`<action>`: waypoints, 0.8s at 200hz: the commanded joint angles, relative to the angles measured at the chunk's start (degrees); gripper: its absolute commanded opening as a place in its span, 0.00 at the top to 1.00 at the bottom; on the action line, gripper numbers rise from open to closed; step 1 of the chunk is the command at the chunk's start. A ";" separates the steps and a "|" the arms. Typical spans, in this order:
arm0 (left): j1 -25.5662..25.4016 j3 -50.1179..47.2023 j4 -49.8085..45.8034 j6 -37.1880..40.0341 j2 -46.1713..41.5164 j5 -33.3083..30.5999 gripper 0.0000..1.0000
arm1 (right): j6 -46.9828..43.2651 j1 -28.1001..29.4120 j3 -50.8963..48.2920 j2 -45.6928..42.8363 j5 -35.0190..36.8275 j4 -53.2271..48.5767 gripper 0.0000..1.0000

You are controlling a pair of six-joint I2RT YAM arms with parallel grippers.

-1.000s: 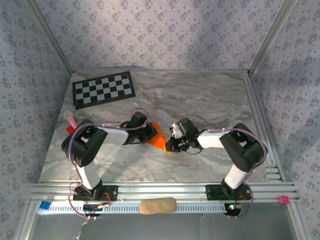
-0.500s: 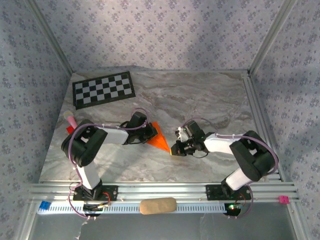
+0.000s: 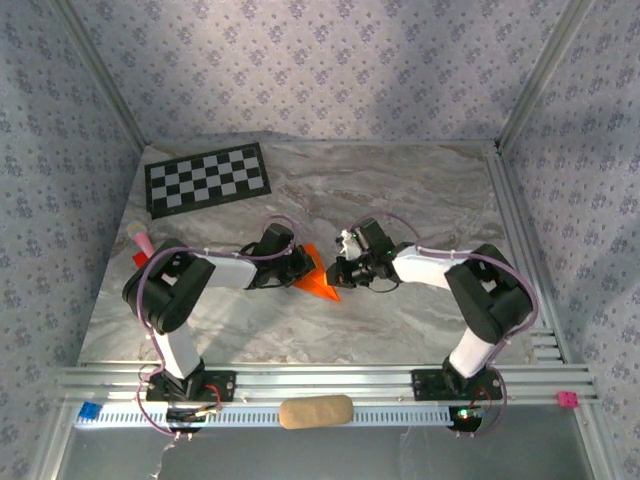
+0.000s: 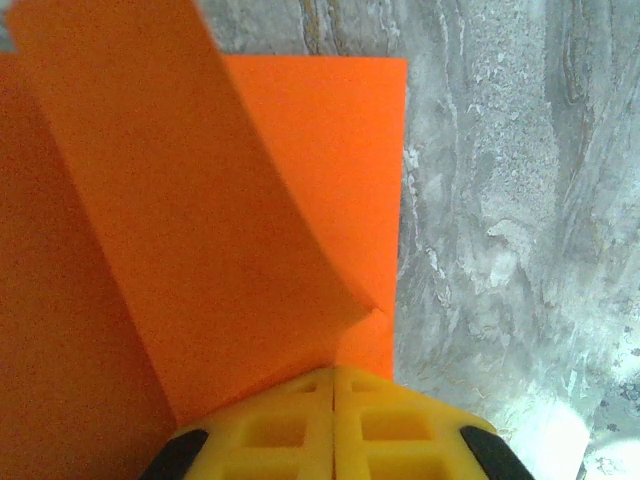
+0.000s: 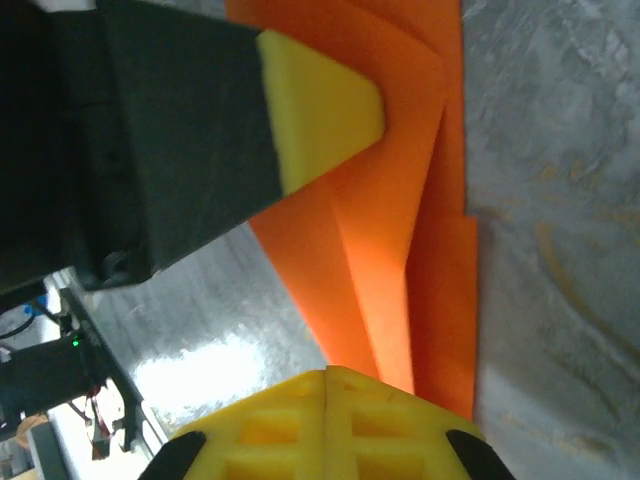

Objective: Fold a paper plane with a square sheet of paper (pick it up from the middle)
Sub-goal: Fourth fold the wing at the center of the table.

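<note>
Square sheet of paper (image 3: 317, 277), one, folded, orange, between two closed grippers, left gripper (image 4: 333, 375), right gripper (image 5: 327, 375)

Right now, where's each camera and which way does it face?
Top external: above and behind the bases, looking down at the marble table; both arms, left gripper and right gripper at the folded orange paper.
Left wrist: looks past its shut yellow fingers down at the paper.
Right wrist: looks past its shut fingers at the paper and the left gripper's tip.
Shared: all see the paper.
</note>
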 commanded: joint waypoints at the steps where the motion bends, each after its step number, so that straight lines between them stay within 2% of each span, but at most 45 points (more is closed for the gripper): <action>1: 0.15 -1.09 -2.22 0.35 0.68 -2.34 0.91 | 2.50 0.44 2.17 2.46 1.95 -0.38 0.95; 24: 0.15 -1.18 -2.10 0.26 0.68 -2.32 0.91 | 2.93 0.50 2.37 4.32 0.71 0.62 0.95; 122: 0.10 0.50 -3.10 2.69 -1.40 -2.04 0.90 | 3.56 -0.09 -3.63 5.40 4.64 -1.15 0.97; 160: -0.15 2.03 -4.04 5.31 -4.14 -1.02 0.84 | 3.71 -0.09 -3.54 5.76 5.79 -2.39 0.98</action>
